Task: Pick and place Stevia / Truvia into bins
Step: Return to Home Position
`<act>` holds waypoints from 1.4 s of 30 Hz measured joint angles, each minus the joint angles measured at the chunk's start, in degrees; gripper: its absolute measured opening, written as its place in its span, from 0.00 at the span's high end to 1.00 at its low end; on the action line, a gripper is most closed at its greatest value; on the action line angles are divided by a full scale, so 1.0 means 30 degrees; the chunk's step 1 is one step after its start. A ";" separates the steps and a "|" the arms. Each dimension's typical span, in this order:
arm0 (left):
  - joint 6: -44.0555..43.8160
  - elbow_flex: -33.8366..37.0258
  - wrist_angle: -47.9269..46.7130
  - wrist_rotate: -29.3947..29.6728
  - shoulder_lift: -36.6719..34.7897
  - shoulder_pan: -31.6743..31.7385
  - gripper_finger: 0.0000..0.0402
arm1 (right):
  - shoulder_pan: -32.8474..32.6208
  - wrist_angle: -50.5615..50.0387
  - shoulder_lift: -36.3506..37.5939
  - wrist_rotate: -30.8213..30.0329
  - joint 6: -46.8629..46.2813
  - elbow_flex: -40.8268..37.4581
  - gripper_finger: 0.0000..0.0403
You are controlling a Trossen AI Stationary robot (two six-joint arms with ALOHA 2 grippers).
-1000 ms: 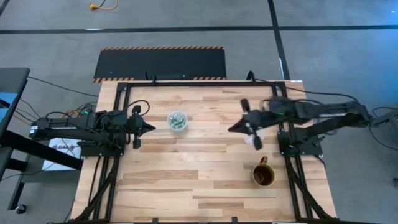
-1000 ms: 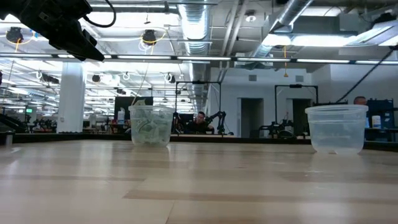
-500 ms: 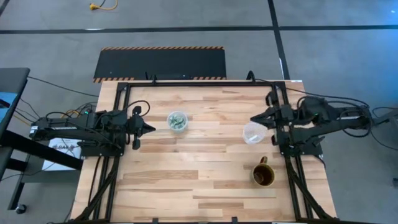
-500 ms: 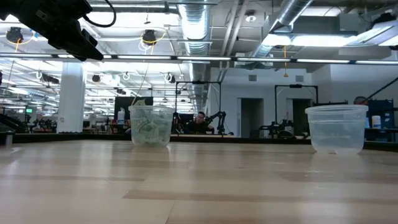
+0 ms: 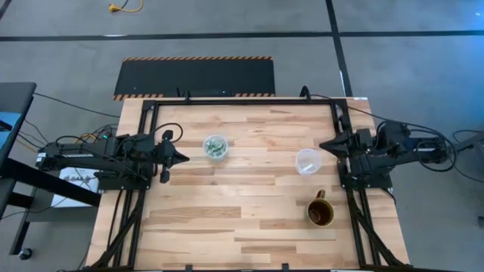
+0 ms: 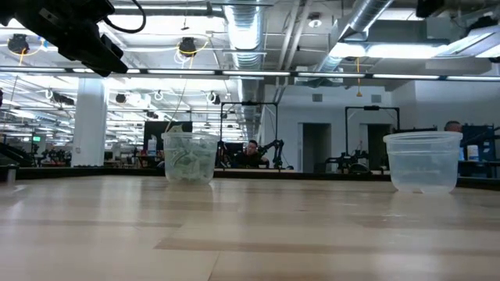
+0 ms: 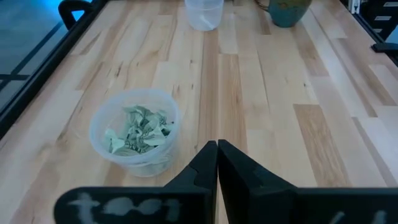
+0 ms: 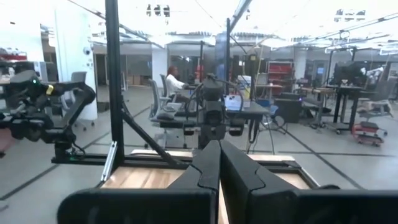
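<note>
Sweeping from your left, you are seeing the left hand (image 5: 184,157) hovering at the edge of the wooden worktop (image 5: 249,193), fingers pinched together on nothing. The small green-and-white paper sachets (image 7: 138,127) are lying heaped inside the round clear plastic cup (image 7: 99,134) nearby. A second clear cup (image 5: 308,161) is standing farther right, near the right hand (image 5: 324,145), which is likewise pinched together.

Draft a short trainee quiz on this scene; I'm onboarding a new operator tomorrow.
1. True or false: the cup beside the left tool holds green-and-white sachets.
2. Which stands nearest the brown mug? A. that filled cup B. the other clear cup C. the left tool
3. Fill in: the right tool, at the table's edge, has its fingers ____.
Key: 1 true; 2 B; 3 shut.
</note>
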State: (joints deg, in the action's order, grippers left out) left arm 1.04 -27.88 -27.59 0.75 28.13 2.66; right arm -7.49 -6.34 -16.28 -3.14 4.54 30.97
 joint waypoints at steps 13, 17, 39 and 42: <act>0.0538 0.0000 0.0036 0.0847 -0.0004 0.0000 1.00 | 0.0000 0.1407 0.3293 0.0015 -0.1521 -0.4572 1.00; 0.1202 0.0000 0.0051 0.1950 -0.0001 0.0007 1.00 | 0.0000 0.2510 0.4077 0.0093 -0.1880 -0.5775 1.00; -0.2737 -0.0007 1.0444 0.1251 0.1971 0.0007 1.00 | -0.0007 0.3338 0.5386 0.0435 -0.1525 -0.6766 1.00; -0.2332 -0.0138 1.2718 -0.1463 0.1301 -0.0015 1.00 | -0.0007 0.3460 0.5386 0.0628 -0.1525 -0.6766 1.00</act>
State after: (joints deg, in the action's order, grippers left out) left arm -5.96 -28.29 10.56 -3.64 32.04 2.61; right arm -7.51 4.04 -0.12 -1.25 -0.03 10.68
